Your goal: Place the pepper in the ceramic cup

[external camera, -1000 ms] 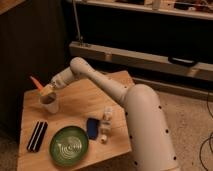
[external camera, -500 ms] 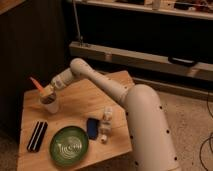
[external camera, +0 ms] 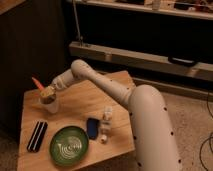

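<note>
The slim orange-red pepper [external camera: 36, 82] sticks out up and to the left from my gripper [external camera: 47, 93], which is shut on it. The gripper hovers directly over the small white ceramic cup [external camera: 50, 105] at the left side of the wooden table [external camera: 100, 90], and it hides the cup's rim. The pepper's lower end is hidden by the gripper. My white arm reaches in from the right across the table.
A green plate [external camera: 69, 145] lies near the table's front edge. A black flat object [external camera: 37, 136] lies to its left. A blue object [external camera: 92, 127] and a white bottle-like object [external camera: 106, 121] are to its right. A dark cabinet stands behind.
</note>
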